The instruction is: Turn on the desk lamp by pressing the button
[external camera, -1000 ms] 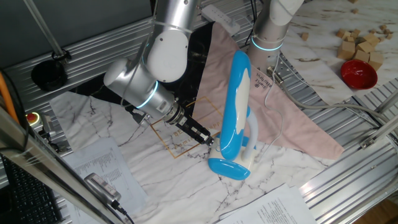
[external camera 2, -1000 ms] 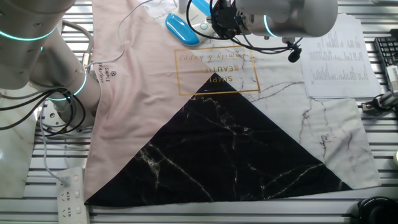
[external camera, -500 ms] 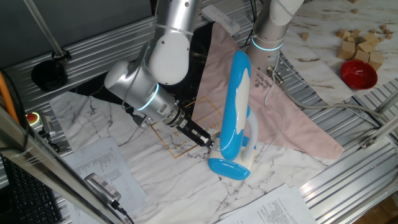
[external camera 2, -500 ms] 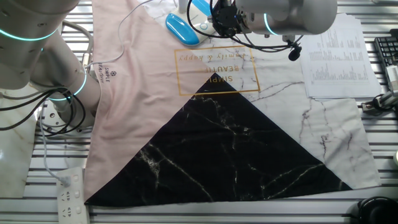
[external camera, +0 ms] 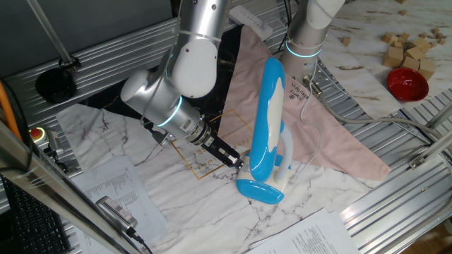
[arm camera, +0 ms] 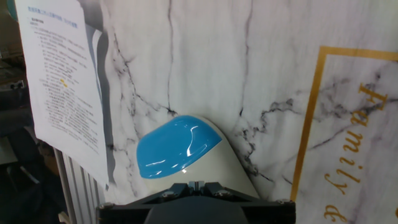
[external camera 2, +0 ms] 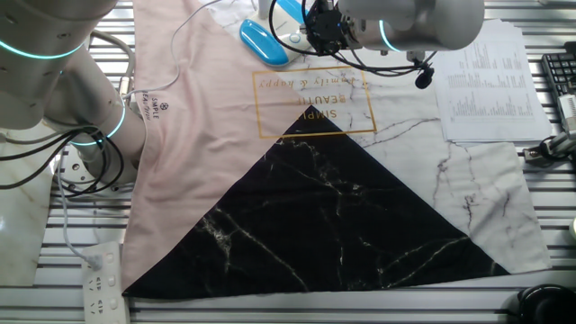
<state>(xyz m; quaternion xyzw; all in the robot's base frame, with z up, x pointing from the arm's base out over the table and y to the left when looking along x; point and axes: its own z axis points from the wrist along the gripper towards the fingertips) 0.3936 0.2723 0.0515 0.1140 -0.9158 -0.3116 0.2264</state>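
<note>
The desk lamp (external camera: 267,116) stands on the marble-print mat, with a long sky-blue and white head, a white arm and a small blue oval base (external camera: 260,190). My gripper (external camera: 239,163) reaches in from the left, its tip at the white top of the lamp's base. In the hand view the blue and white base (arm camera: 177,149) fills the lower middle, and my gripper (arm camera: 198,185) is shut, fingertips together, against its white part. The other fixed view shows the base (external camera 2: 264,40) with my gripper (external camera 2: 320,27) to its right. No button is discernible on the base in the hand view.
A pink cloth (external camera: 332,134) lies behind the lamp by a second arm's base (external camera: 307,39). A red bowl (external camera: 407,83) and wooden blocks (external camera: 409,49) sit at the far right. Printed sheets (arm camera: 59,81) lie by the table edge. A power strip (external camera 2: 103,279) lies on the slats.
My arm has edged slightly to the right, toward the lamp. The lamp has not moved.
</note>
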